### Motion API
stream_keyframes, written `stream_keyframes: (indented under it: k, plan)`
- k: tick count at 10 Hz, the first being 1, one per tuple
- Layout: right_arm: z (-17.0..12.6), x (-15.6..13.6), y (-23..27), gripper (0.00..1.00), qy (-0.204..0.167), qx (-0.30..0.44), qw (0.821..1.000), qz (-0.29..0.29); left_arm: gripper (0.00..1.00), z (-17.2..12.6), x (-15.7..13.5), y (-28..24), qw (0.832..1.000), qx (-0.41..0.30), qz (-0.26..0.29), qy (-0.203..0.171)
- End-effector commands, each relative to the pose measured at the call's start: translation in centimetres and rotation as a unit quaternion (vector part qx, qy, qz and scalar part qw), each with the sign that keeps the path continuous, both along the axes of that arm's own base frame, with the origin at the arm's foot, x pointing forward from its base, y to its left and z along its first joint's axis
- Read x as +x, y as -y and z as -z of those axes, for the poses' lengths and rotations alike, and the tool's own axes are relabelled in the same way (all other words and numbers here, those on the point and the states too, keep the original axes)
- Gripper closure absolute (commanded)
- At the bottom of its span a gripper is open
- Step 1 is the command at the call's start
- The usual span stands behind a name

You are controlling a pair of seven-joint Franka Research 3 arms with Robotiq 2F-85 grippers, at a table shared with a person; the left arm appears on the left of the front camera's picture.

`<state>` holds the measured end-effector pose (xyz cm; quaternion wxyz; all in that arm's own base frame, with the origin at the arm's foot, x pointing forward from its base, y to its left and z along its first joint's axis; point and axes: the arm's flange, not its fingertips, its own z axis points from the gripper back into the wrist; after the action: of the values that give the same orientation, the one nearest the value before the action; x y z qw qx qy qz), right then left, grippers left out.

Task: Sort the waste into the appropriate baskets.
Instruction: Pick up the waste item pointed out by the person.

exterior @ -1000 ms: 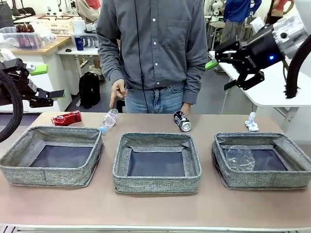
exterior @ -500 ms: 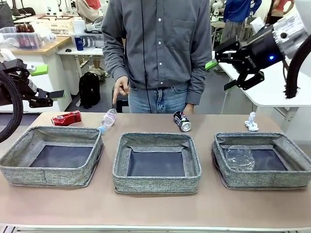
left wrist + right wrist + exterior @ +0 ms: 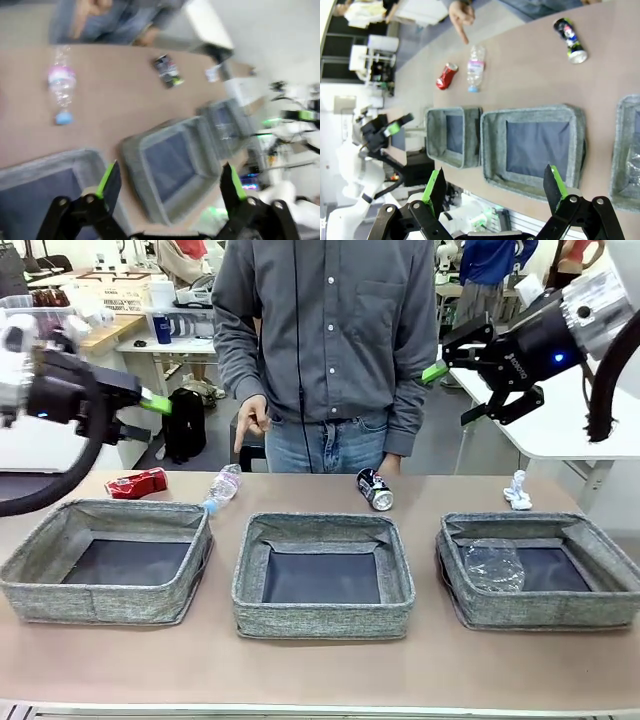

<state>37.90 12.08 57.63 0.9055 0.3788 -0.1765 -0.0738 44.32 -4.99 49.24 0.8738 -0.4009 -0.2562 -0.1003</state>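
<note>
Three grey baskets stand in a row: left (image 3: pixel 100 602), middle (image 3: pixel 323 618) and right (image 3: pixel 545 610). Crumpled clear plastic (image 3: pixel 494 565) lies in the right one. Behind the baskets on the table lie a crushed red can (image 3: pixel 137 483), a blue-capped bottle (image 3: pixel 224 486), a dark can (image 3: pixel 375 490) and a white paper wad (image 3: pixel 518 492). My left gripper (image 3: pixel 145 417) hangs open in the air above the far left of the table. High at the right, my right gripper (image 3: pixel 455 395) is open too. The left wrist view looks down on the bottle (image 3: pixel 61 92) and dark can (image 3: pixel 167 71).
A person stands at the far edge, one hand (image 3: pixel 250 425) hanging above the bottle with a finger pointing down. The right wrist view shows the red can (image 3: pixel 446 76), bottle (image 3: pixel 475 70), dark can (image 3: pixel 571 40) and middle basket (image 3: pixel 492 150). Bare tabletop lies in front of the baskets.
My left arm has swung in to the right, toward the table, and its wrist has turned. The right arm has not moved. The person has shifted slightly.
</note>
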Motion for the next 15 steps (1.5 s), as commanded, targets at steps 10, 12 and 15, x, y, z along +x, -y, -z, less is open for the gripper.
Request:
stream_keyframes:
  k: [10,12,15]
  plan:
    - [-0.3,-0.1,0.1,0.00,-0.007,-0.002,1.000,0.002,0.00,5.5,13.0,5.5,0.972,0.163,-0.024,-0.166]
    - [-0.3,-0.1,0.1,0.00,-0.007,-0.002,1.000,0.002,0.00,8.2,17.6,5.7,0.954,0.192,-0.018,-0.228]
    - [-0.3,-0.1,0.1,0.00,-0.007,-0.002,1.000,0.002,0.00,12.2,20.9,7.3,0.934,0.235,-0.015,-0.267]
